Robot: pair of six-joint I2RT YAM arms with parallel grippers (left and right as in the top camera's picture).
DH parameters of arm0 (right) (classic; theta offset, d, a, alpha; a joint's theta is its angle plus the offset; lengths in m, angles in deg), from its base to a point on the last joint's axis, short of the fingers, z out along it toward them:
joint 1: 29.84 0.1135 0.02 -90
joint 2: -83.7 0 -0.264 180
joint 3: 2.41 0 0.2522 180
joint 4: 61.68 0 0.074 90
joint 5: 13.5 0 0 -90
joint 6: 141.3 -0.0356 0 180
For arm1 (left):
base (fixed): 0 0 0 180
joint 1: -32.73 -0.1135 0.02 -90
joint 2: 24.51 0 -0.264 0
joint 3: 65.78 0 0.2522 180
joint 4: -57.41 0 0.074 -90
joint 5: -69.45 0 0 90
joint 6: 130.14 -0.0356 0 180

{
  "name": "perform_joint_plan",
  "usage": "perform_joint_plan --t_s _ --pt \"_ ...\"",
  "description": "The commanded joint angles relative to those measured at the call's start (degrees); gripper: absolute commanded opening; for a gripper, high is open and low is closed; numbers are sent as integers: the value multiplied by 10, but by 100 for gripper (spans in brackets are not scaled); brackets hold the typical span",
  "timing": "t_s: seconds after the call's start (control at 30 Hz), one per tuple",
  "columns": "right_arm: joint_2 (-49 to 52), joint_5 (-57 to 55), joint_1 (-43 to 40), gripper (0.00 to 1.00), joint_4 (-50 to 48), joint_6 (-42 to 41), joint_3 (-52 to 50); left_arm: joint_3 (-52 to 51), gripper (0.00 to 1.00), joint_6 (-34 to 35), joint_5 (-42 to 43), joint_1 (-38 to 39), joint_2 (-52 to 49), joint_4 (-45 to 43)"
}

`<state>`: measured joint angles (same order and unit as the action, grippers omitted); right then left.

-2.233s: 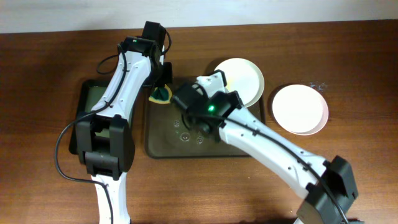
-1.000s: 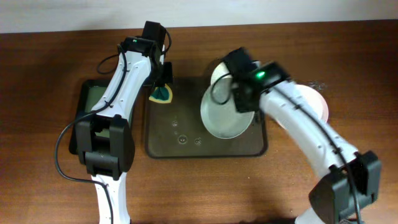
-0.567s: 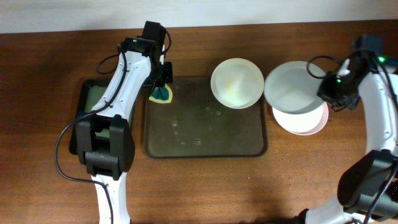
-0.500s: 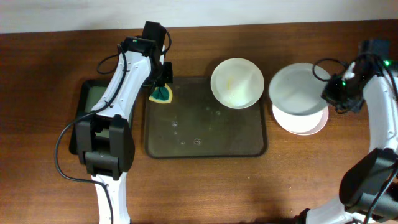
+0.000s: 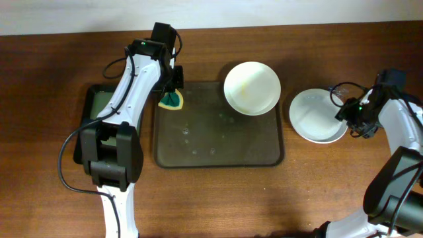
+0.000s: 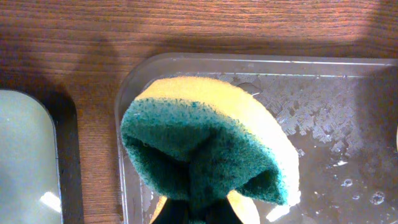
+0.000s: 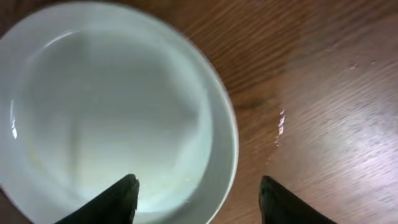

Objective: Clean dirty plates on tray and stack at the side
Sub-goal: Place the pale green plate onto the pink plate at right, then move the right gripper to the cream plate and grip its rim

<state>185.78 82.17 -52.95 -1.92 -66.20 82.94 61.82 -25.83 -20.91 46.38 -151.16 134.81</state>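
A white plate (image 5: pixel 252 88) with a yellowish smear lies on the back right corner of the dark tray (image 5: pixel 218 149). Right of the tray, on the table, a pale grey-green plate (image 5: pixel 317 116) (image 7: pixel 106 118) rests on top of another plate that is almost hidden. My right gripper (image 5: pixel 348 114) (image 7: pixel 198 194) stands open astride that plate's right rim, with both fingers clear of it. My left gripper (image 5: pixel 173 90) (image 6: pixel 199 213) is shut on a folded yellow-and-green sponge (image 5: pixel 172 100) (image 6: pixel 205 146) over the tray's back left corner.
A smaller dark tray (image 5: pixel 92 112) (image 6: pixel 25 155) with a greenish inside lies left of the big tray, under the left arm. Water drops (image 5: pixel 195 142) speckle the big tray's floor. Bare wooden table lies around both trays.
My right gripper carried the pale plate off the tray to the right, set it on the white plate there, and opened. The left arm and sponge have not moved.
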Motion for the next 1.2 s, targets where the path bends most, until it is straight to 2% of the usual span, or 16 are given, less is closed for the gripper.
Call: perform_joint_plan --t_s 0.0,0.1,0.2,0.23,0.27,0.4,0.53,0.7,0.9,1.17 --pt "-2 30 24 63 38 -1 67 8 0 -9 6 0 -5 -1" --pt "-2 76 67 62 60 -1 125 8 0 -9 6 0 -5 -1" --pt "1 97 120 59 38 -25 129 8 0 -9 6 0 -5 -1" --pt "6 95 146 54 30 -42 129 8 0 -9 6 0 -5 -1" --pt "12 82 164 51 26 -61 129 8 0 -9 6 0 -5 -1" --pt "55 -7 248 50 5 -144 129 8 0 -9 6 0 -5 -1" --pt "111 -38 311 49 -16 -181 129 8 0 -9 6 0 -5 -1" --pt "165 -44 340 49 -21 -211 129 8 0 -9 6 0 -5 -1" --pt "188 -25 365 48 -3 -214 128 8 0 -9 6 0 -5 -1" --pt "181 35 442 48 98 -183 129 8 0 -9 6 0 -5 -1"
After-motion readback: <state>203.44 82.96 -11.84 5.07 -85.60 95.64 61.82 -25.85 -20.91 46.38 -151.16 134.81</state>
